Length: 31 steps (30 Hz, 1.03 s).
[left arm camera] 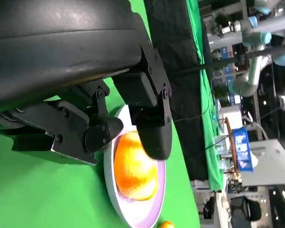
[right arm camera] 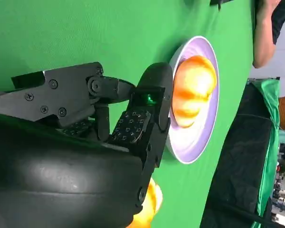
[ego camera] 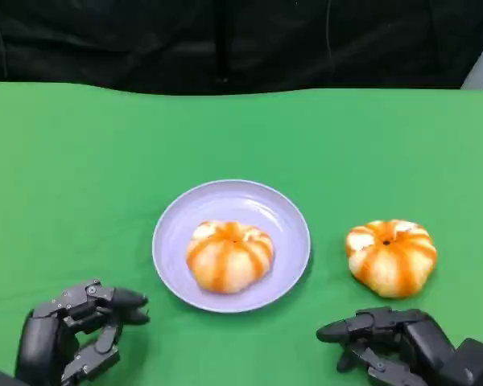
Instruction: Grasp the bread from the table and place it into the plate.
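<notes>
A round orange-striped bread [ego camera: 229, 254] lies in the lavender plate [ego camera: 177, 229] at the table's middle; it also shows as bread [left arm camera: 133, 172] and bread [right arm camera: 192, 90] in the wrist views, inside the plate [left arm camera: 133, 214] and plate [right arm camera: 199, 145]. A second, similar bread [ego camera: 391, 256] rests on the green cloth to the right of the plate, with an edge of that bread [right arm camera: 149, 204] beside my right hand. My left hand [ego camera: 76, 328] sits at the lower left, holding nothing, fingers apart. My right hand [ego camera: 394, 342] hovers just in front of the second bread, empty, fingers apart.
The green cloth [ego camera: 80, 177] covers the whole table, with a black curtain [ego camera: 225, 40] behind its far edge. A person's arm [right arm camera: 268, 28] shows beyond the table in the right wrist view. Lab equipment stands in the background of the left wrist view.
</notes>
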Motion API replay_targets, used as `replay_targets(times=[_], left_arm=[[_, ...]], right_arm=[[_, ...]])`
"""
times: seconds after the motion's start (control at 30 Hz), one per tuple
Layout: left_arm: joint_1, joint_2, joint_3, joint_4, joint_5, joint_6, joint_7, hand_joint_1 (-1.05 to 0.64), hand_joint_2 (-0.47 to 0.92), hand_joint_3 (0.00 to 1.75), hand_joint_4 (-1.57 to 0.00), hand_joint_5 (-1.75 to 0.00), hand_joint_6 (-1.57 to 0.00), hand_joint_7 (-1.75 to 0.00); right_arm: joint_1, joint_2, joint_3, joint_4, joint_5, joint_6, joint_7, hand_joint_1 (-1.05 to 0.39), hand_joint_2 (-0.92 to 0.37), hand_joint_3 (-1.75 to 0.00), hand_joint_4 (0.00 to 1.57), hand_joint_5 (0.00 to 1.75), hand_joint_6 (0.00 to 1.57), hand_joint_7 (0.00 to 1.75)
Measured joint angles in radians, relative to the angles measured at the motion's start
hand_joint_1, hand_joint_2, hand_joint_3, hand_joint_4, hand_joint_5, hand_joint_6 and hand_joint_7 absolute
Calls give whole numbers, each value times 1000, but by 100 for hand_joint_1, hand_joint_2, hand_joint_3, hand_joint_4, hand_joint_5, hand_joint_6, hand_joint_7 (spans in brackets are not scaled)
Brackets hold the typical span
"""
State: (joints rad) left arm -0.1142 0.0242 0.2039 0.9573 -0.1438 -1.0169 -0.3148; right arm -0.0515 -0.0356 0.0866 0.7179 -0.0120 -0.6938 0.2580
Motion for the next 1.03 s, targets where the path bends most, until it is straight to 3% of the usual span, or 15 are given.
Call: replay_targets(times=[1.03], left_arm=[[27, 24, -72, 16, 78, -52, 26, 2, 41, 136, -97, -156, -99, -130]], right_arm=[[2, -7, 0, -7, -3, 3, -15, -8, -92, -37, 80, 113, 118, 17]])
